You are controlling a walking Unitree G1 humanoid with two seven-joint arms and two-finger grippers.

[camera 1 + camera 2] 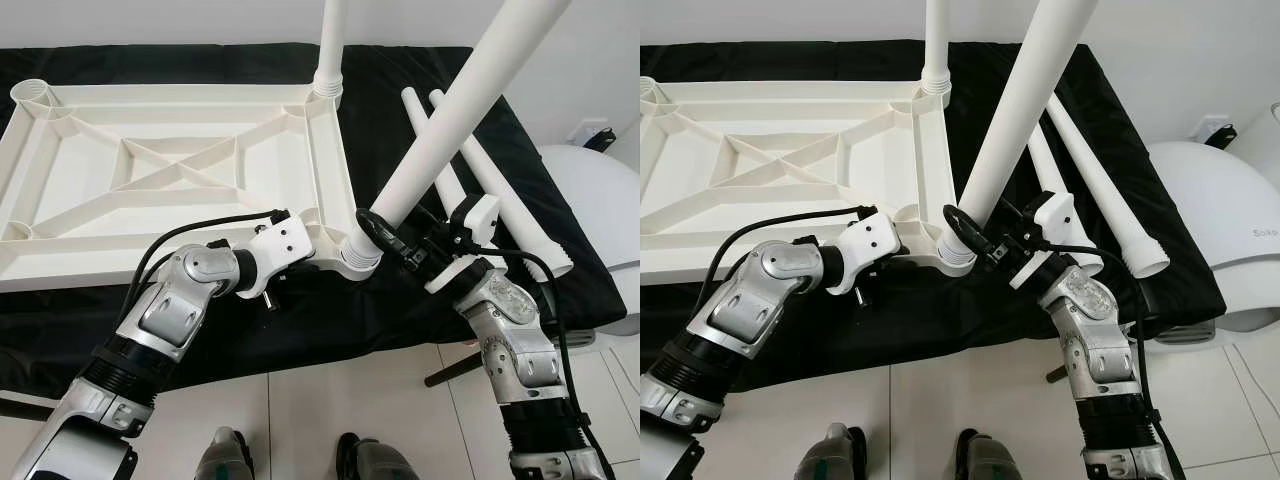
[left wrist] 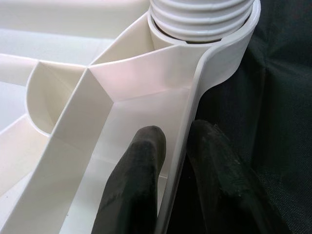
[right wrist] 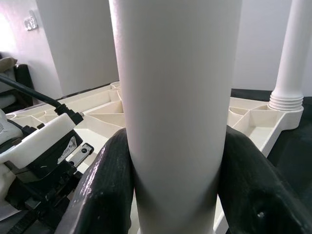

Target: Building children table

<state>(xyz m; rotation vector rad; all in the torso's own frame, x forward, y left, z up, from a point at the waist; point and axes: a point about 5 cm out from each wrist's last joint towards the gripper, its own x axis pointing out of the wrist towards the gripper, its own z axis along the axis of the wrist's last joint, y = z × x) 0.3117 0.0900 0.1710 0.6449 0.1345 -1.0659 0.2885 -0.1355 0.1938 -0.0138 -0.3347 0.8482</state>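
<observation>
Table top [image 1: 180, 160]: white, ribbed underside up, on a black cloth [image 1: 400, 110] across the upper half of the head views; turned over so the corner sockets face upward to take the legs.
Fitted leg [image 1: 331, 45]: upright in the far right corner socket, at the top centre of the frame; judged already seated.
Leg in hand [image 1: 470, 95]: runs from the upper right down to the near right corner socket [image 1: 352, 262] at centre frame; tilted, its threaded end at the socket mouth, apparently not yet seated.
Right gripper [image 1: 385, 240]: low on this leg just above the socket, fingers [image 3: 105, 190] closed on either side of the shaft; the low hold likely serves to steer and turn the end into the socket.
Left gripper [image 2: 170, 161]: at the top's near right edge beside that socket, fingers [image 2: 134, 180] narrow, pinching the rim wall, one inside and one outside; judged to brace the top.
Spare legs [image 1: 500, 190]: two, lying side by side on the cloth at right of frame, near the working corner for the remaining sockets.
Empty socket [image 1: 32, 93]: upper left corner.
</observation>
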